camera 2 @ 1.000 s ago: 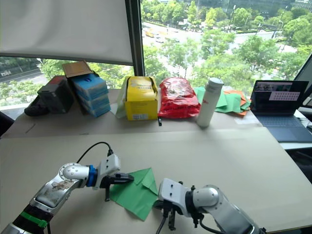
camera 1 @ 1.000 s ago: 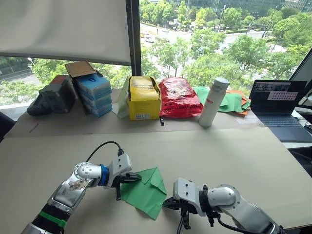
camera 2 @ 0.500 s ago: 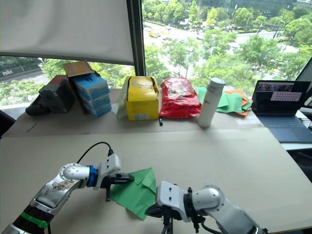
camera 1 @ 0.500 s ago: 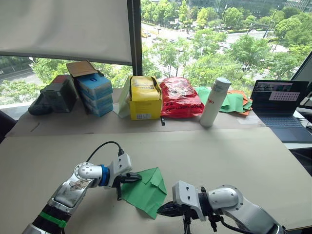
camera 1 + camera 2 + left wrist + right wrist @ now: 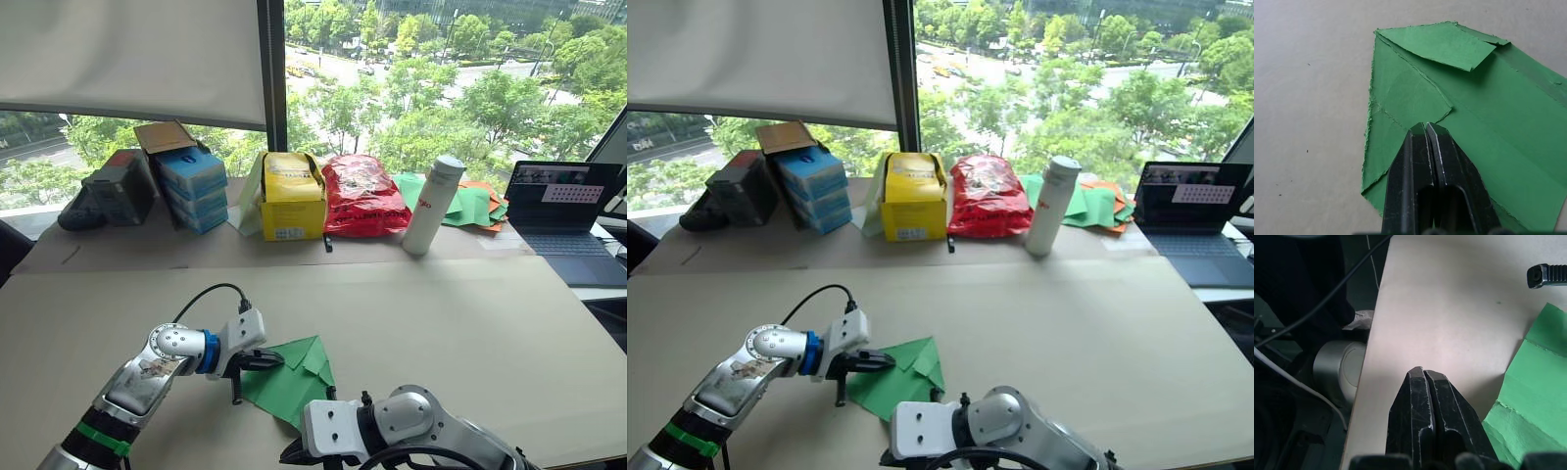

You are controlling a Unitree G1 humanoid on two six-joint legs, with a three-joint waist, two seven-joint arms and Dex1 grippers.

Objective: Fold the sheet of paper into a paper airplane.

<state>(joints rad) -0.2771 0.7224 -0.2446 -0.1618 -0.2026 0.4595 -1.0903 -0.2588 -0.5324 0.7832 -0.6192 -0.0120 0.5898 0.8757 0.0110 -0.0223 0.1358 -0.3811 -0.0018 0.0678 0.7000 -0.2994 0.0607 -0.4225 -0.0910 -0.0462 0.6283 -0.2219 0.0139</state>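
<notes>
Your right end effector [image 5: 1422,377] sits nearest, at the worktop's [image 5: 470,323] front edge, its 2 fingers pressed together on nothing, just beside the sheet of paper [image 5: 289,380]. The sheet lies flat, with 2 corners folded in to a point. Your left end effector [image 5: 1424,128] has its fingers together, tips resting on the sheet's left part. Farther back: yellow box [image 5: 290,196], red bag [image 5: 359,194], white bottle [image 5: 431,204], laptop [image 5: 560,206].
</notes>
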